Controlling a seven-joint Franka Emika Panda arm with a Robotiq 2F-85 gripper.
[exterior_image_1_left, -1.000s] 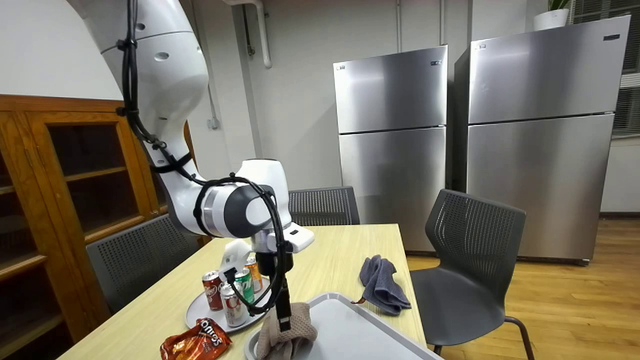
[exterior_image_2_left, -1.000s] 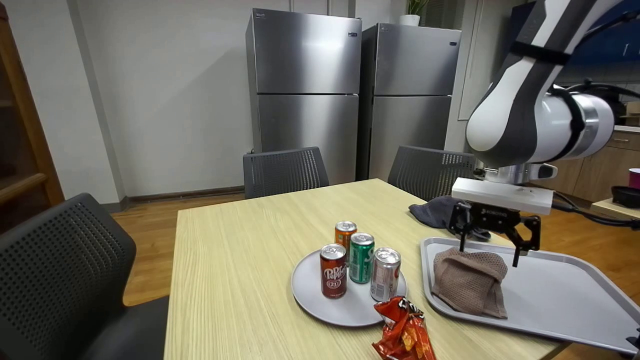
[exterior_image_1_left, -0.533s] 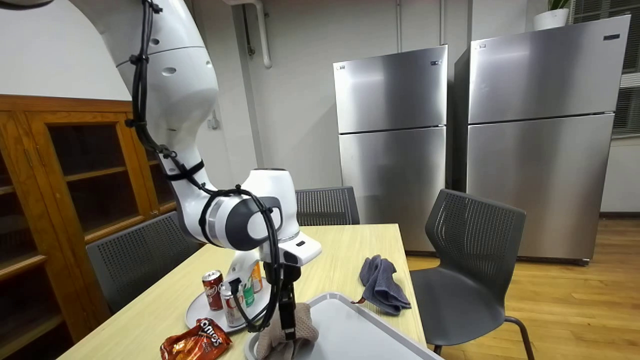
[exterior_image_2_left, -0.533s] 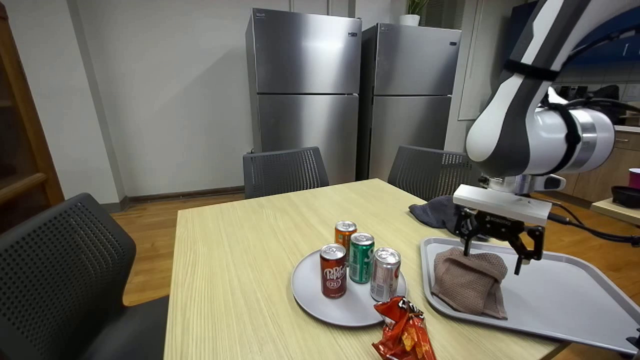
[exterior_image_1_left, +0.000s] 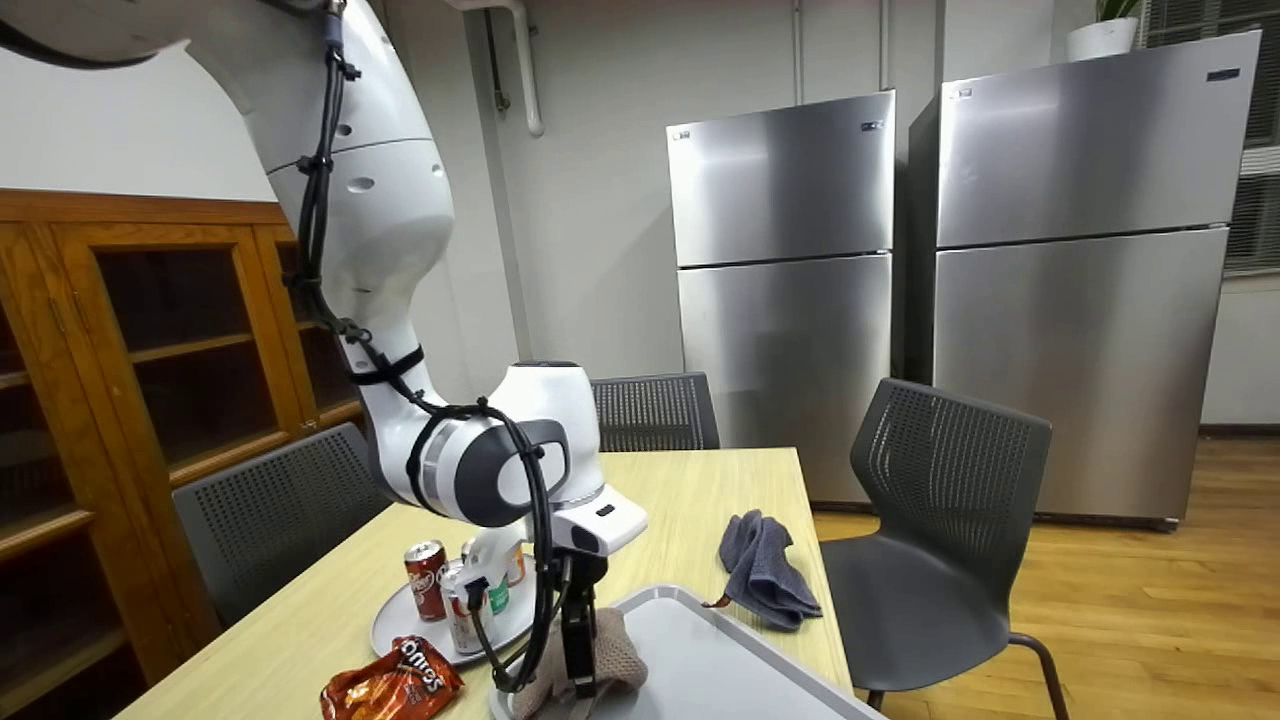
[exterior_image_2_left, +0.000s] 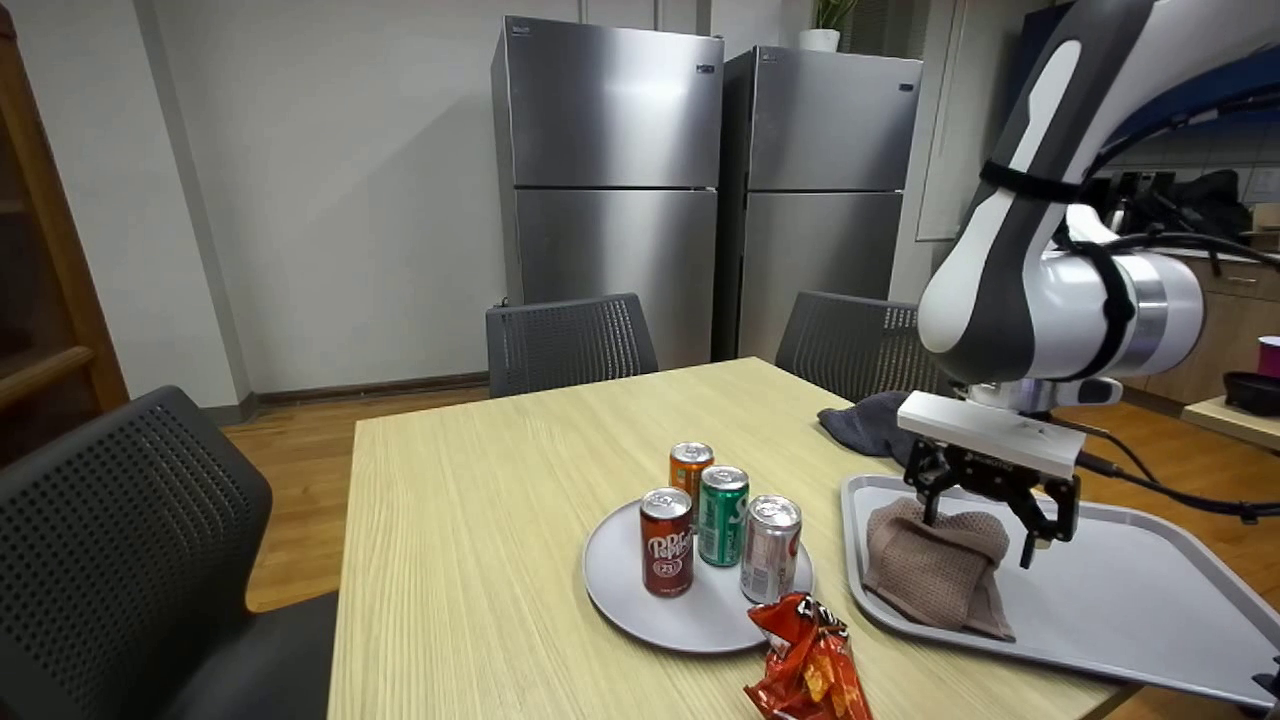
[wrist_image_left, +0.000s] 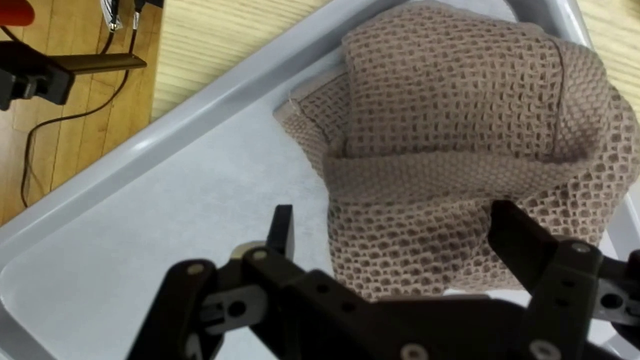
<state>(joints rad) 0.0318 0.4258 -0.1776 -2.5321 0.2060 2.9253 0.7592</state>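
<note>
In an exterior view, a rumpled brown waffle-weave cloth lies folded over on itself in the left end of a light gray rectangular tray with a raised rim. The black 2-fingered end effector points down over the cloth's right side, released and spread wide. In the wrist view, 1 finger overlaps the cloth, while the other stands over the tray just beside the fabric; whether the overlapping finger presses into the weave is hard to tell. The tray sits at the right end of a pale wood-grain bench, part of it reaching past the bench's edge. Just left of the tray, a round gray plate carries 4 upright metal cans: 1 dark red can, 1 green can, 1 silver can and 1 orange can, which stands farthest. A crumpled red foil chip bag lies at the plate's near right side. A dark blue-gray fabric towel is bunched on the bench at the tray's far side. Farther off stand 2 stainless steel refrigerators.
</note>
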